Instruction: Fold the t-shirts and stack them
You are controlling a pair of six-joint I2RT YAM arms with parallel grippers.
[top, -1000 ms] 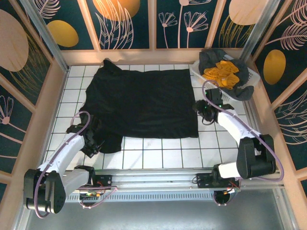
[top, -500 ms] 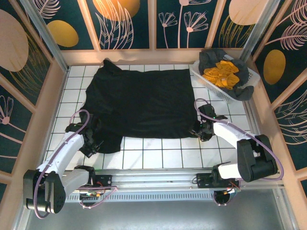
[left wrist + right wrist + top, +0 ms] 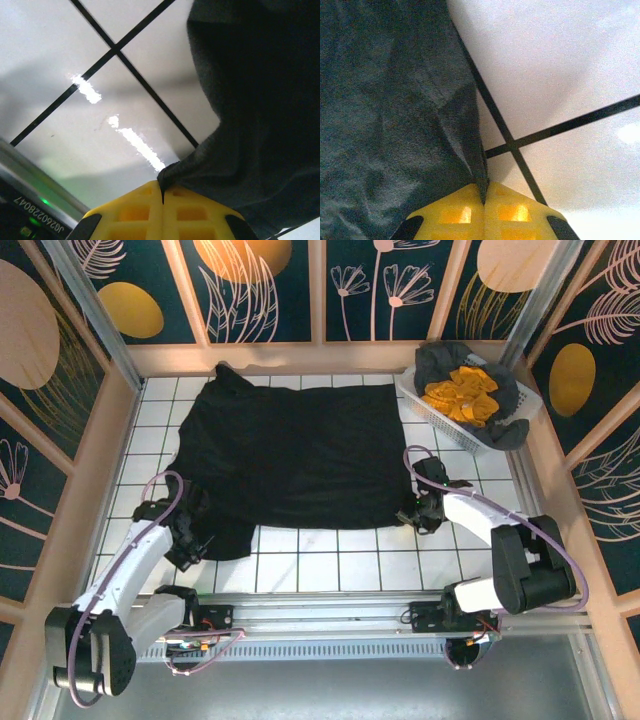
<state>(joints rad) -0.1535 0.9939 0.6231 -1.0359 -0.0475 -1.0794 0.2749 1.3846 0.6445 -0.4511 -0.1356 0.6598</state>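
Note:
A large black t-shirt lies spread flat on the white tiled table. My left gripper sits at its near left corner, shut on a pinch of the black cloth; the yellow jaws meet with fabric between them. At the near right corner my right gripper is shut on the shirt's edge, a fold of cloth caught between its yellow jaws. A mustard-yellow t-shirt and a dark grey t-shirt lie crumpled in the basket.
A white lattice basket stands at the back right corner, dark cloth spilling over its right side. Wooden walls ring the table. Bare white tiles run along the near edge between the arms.
My right gripper moved down from beside the basket to the shirt's near right corner and closed on the cloth. The left gripper stayed shut on its corner.

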